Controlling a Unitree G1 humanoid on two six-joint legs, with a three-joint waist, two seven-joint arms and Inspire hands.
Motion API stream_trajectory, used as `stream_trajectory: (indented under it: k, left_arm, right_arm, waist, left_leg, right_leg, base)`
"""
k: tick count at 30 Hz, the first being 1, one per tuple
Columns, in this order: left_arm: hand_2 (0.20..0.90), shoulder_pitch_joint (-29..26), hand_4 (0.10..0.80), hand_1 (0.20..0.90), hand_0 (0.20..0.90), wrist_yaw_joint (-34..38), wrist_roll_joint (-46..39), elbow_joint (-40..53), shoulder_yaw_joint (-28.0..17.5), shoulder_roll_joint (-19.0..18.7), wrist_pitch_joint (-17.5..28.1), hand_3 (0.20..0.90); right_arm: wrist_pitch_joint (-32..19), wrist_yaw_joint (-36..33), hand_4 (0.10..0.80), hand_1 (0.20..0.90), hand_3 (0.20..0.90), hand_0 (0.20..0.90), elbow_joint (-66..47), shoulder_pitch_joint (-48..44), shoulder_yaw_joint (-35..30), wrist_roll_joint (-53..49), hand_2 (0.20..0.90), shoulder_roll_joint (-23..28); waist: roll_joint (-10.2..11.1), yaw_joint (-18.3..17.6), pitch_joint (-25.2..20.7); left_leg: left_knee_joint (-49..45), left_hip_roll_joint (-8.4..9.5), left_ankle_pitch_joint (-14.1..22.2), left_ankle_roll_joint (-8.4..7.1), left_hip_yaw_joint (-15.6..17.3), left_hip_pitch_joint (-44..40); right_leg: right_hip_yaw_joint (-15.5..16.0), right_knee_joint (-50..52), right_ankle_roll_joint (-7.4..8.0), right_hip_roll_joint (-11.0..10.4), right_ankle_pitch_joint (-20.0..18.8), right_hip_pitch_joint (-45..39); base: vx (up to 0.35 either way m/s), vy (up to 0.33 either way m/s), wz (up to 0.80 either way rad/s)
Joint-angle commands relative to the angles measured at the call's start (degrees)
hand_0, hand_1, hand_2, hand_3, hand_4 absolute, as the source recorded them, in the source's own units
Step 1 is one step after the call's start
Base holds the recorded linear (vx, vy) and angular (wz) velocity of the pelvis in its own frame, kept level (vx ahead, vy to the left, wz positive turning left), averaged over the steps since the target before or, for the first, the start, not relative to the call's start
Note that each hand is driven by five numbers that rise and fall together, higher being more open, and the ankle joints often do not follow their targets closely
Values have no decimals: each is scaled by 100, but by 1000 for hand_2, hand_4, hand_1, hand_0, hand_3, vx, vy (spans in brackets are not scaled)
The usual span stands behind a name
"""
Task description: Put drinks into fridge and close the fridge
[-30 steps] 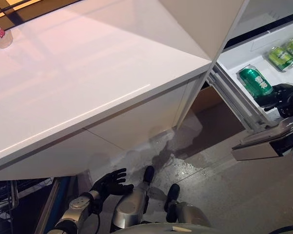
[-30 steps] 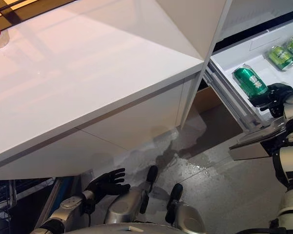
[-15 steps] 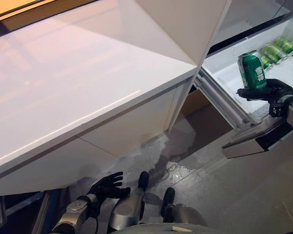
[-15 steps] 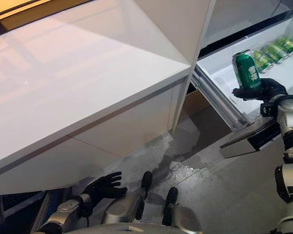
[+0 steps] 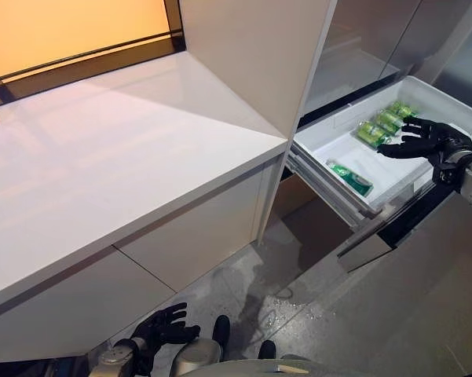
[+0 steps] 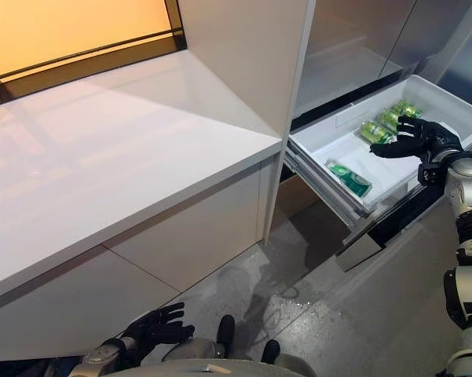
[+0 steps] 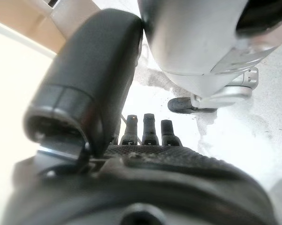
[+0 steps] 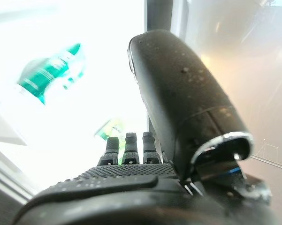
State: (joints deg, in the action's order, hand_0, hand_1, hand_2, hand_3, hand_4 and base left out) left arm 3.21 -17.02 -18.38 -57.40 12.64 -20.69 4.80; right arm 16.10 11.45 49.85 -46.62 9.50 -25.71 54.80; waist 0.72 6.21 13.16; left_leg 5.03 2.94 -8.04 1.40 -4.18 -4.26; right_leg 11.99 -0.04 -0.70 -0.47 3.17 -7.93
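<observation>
— Gone from the right hand (image 5: 422, 140), that can (image 5: 350, 178): half a second ago it stood upright in the grip, and now it lies on its side on the drawer (image 5: 448, 100) floor, near the front left corner.

— And the hand itself?

— Empty, fingers spread, hovering over the drawer's middle, just right of three more cans (image 5: 383, 123) lying together at the far side.

— Drawer's position?

— Pulled well out from the fridge (image 5: 377, 39), to the right of the white counter (image 5: 118, 149).

— Left hand?

— Down low by the floor (image 5: 243, 283), near left, fingers (image 7: 150, 127) loosely spread, holding nothing.
</observation>
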Motion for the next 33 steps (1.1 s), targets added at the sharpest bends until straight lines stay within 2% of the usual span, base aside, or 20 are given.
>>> stream_trajectory:
  k: [1, 7, 11, 12, 15, 22, 33]
  left_arm:
    - [900, 155, 800, 900, 900, 4, 36, 0, 192, -10, 14, 900]
    - [900, 172, 800, 900, 900, 56, -124, -6, 190, -23, 40, 900]
    - [900, 255, 800, 900, 900, 113, -39, -61, 79, -27, 69, 900]
    - [900, 294, 800, 900, 900, 130, -38, -151, 21, -12, 134, 900]
    - [900, 316, 800, 900, 900, 130, -46, -276, -57, 24, 163, 900]
    - [900, 271, 800, 900, 900, 1, 33, -489, -12, 76, 308, 900]
    - [900, -29, 800, 900, 900, 130, 112, -456, 100, 130, 142, 900]
  right_arm:
    - [-390, -196, 800, 900, 900, 900, -66, -369, 28, 138, 900, 274]
    - [-628, -443, 800, 900, 900, 900, 61, -629, 246, -107, 900, 254]
    - [-1125, -1160, 800, 900, 900, 900, -351, -602, 79, -836, 900, 220]
    - [-1438, -1529, 800, 900, 900, 900, -640, -531, -90, -1106, 900, 160]
    - [-1905, -1932, 800, 900, 900, 900, -1011, -477, -399, -1447, 900, 81]
    - [-2556, -2539, 800, 900, 900, 900, -1798, -168, -987, -1798, 900, 48]
    - [-2573, -2981, 800, 900, 900, 900, -2124, 569, -1369, -1528, 900, -75]
  waist:
    - [150, 221, -341]
    - [135, 275, -232]
    - [135, 269, -271]
    - [134, 236, -307]
    - [124, 173, -404]
    - [103, -42, -650]
    - [62, -445, -889]
  left_leg:
    - [-597, 198, 1185, -28, 322, 45]
    - [-497, 183, 1131, -20, 315, 54]
    - [-448, 171, 1119, -26, 333, 33]
    - [-428, 169, 1136, -29, 349, 2]
    - [-385, 176, 1162, -33, 375, -49]
    - [-287, 157, 1207, -51, 493, -148]
    - [-417, 121, 1332, -4, 821, -187]
  right_leg:
    - [101, 361, 301, -153, 168, 380]
    - [136, 334, 294, -140, 138, 403]
    - [182, 325, 302, -154, 143, 397]
    - [189, 312, 302, -151, 155, 381]
    - [153, 270, 307, -136, 175, 347]
    - [21, 213, 328, -109, 211, 323]
    - [-380, 273, 327, -55, 225, 400]
  base:
    - [-13, 20, 3]
    - [-17, 33, 5]
    - [5, 24, 7]
    - [0, 0, 0]
    - [0, 0, 0]
    - [-5, -3, -1]
    - [-42, -24, -26]
